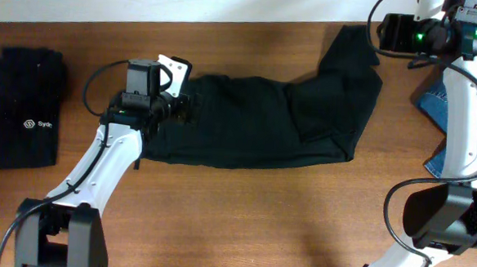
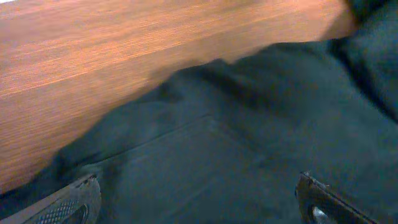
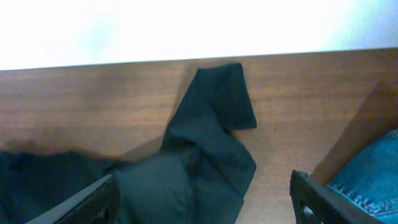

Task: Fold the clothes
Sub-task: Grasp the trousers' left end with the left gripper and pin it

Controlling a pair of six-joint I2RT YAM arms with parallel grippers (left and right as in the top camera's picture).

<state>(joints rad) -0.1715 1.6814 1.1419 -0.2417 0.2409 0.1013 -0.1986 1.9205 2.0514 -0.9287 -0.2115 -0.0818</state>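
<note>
- Black soft trousers (image 1: 255, 122) lie across the middle of the wooden table (image 1: 242, 224). One end is by the left arm, the body runs to the right, and then it bends up toward the far edge.
- At that far end we see a leg folded over on itself, with its cuff flat on the wood near the back of the table.
- The left gripper (image 2: 196, 186) hangs low over the left end of the trousers. Its fingers (image 2: 62, 205) stand wide apart, with only dark fabric under the gap and nothing pinched. We cannot tell whether the tips touch the cloth.
- The right gripper (image 3: 204, 183) sits up at the far right corner, looking down on the upturned leg. Its fingers (image 3: 323, 199) are spread wide and hold nothing.
- A folded black top (image 1: 23, 110) with a small white logo lies at the left edge, well apart from the trousers.
- Blue denim jeans (image 1: 437, 111) lie at the right edge — partly hidden by the right arm — near the upturned leg but apart from it.
</note>
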